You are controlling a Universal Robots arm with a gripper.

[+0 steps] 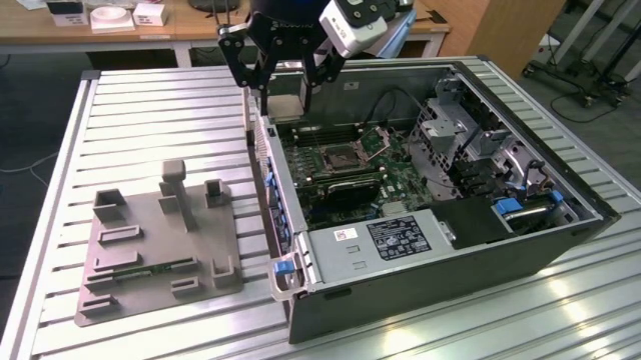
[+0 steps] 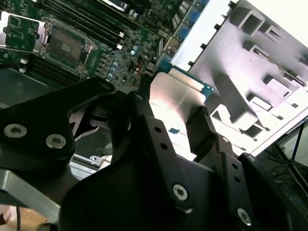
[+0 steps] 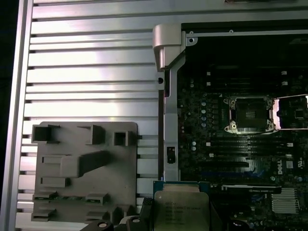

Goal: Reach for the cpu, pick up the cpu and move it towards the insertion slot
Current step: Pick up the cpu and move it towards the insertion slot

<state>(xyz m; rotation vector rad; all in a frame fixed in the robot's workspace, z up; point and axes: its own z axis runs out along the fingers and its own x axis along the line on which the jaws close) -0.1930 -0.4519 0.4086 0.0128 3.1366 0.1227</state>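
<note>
While one gripper (image 1: 285,84) hangs above the far end of the open computer case (image 1: 561,187), its two black fingers (image 2: 204,127) are closed on the single cpu (image 2: 175,98), one on each side of the chip. Held in the air, the cpu sits over the case's side wall, well apart from the one insertion slot (image 1: 341,157) on the green board below. In both wrist views the chip shows as a flat square with a shiny silver-grey metal top and a thin green-blue rim; in the first wrist view (image 3: 180,209) faint print marks its lid. The insertion slot is a square socket with a dark centre and silvery frame, and its hinged bracket (image 1: 380,140) stands open beside it. One grey plastic tray (image 1: 161,247) with several recesses lies on the ribbed metal table (image 1: 150,112), on the exterior view's left of the case.
</note>
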